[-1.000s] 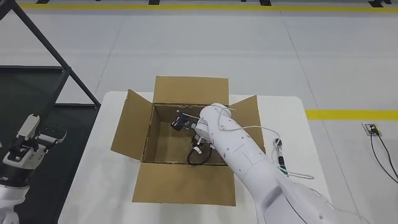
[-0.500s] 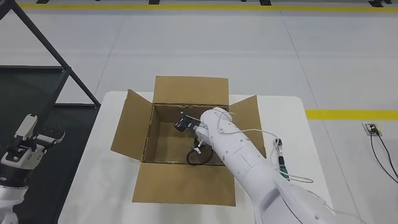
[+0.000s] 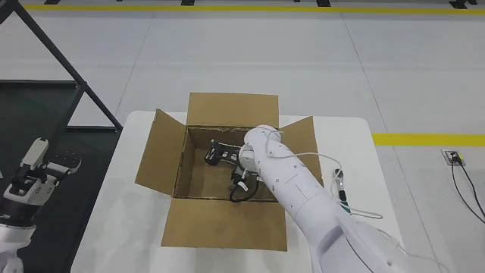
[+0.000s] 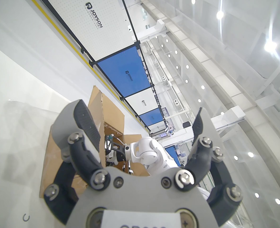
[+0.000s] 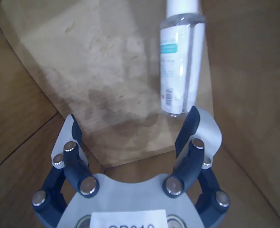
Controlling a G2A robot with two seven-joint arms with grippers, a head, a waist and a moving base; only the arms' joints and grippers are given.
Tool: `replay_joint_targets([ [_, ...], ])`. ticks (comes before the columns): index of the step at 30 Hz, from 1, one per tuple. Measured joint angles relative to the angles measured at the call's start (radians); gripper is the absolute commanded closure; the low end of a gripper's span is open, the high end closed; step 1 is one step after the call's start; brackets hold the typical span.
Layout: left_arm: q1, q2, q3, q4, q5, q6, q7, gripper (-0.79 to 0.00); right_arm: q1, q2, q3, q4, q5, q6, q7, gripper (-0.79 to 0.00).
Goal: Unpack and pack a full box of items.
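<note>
Hanging inside the open cardboard box [image 3: 231, 108] on the white tabletop [image 3: 121, 220], the right gripper [image 5: 133, 115] has its fingers [image 5: 191, 124] spread wide and holds nothing. A clear spray bottle [image 5: 181, 65] with a white pump top lies on the box floor beside a side wall, its base just beyond one fingertip and not touching it. Its white label bears a teal band and a barcode near the base; the print is too blurred to read. The left gripper [image 4: 140, 110], off the tabletop's left edge and well apart from the box, points upward, fingers wide apart and empty. A white sticker on each gripper plate is cut off.
</note>
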Motion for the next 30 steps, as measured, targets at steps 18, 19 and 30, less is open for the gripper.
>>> replay_joint_targets([
  [18, 0.007, 0.0, -0.006, 0.0, -0.002, -0.003, 0.01, -0.785, -0.022, -0.008, -0.006, 0.019, -0.003, -0.068, 0.05, -0.785],
  [19, 0.007, 0.0, -0.005, 0.0, -0.001, -0.003, 0.01, -0.785, -0.018, -0.007, -0.004, 0.021, -0.001, -0.087, 0.044, -0.785],
  [30, 0.012, -0.001, 0.001, -0.01, 0.006, -0.005, 0.016, -0.785, -0.027, 0.006, 0.038, 0.011, 0.066, 0.027, -0.127, -0.785],
])
